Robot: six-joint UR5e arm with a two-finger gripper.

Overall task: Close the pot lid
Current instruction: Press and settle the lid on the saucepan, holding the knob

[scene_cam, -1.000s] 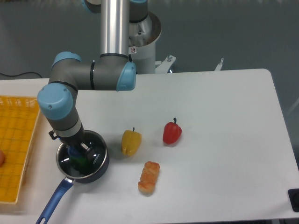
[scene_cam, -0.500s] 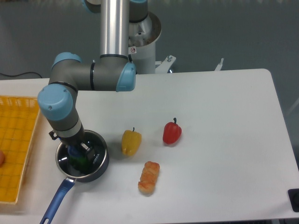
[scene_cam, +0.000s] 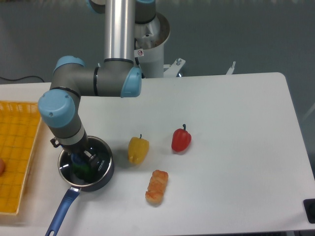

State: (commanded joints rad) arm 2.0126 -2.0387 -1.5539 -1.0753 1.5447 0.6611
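Camera view, fixed, looking down on the table (scene_cam: 236, 162). Arm reaches from the base at the back down to the front-left, wrist directly over the pot (scene_cam: 86, 169).

Pot: dark saucepan near the table's front-left corner, blue handle (scene_cam: 61, 215) running toward the front edge. Just to its left, the yellow basket (scene_cam: 17, 157).

Lid (scene_cam: 87, 160): a thin bright rim shows around the pot's mouth, with reflections across it, so the lid appears to sit on or just above the pot. Whether it is fully seated all round I cannot tell. A blue patch under the wrist looks like the knob (scene_cam: 77, 158).

Gripper (scene_cam: 83, 164): low inside the pot's outline, over the middle of the lid, at the knob. Fingers mostly hidden by the wrist and dark against the pan. Clamped on the knob or let go: cannot tell.

Step in hand, as I judge it: the end of placement, lid brought down onto the pot. Task looks nearly done.

Next move calls for: confirming the rim sits flat on the pot, freeing the knob if it is held, then a straight lift clear. Any sideways drag could slide the lid off or push the pot along.

Bystanders, well apart from the pot: yellow pepper (scene_cam: 138, 150) nearest, red pepper (scene_cam: 181, 139) further right, an orange fried piece (scene_cam: 157, 187) in front of them.
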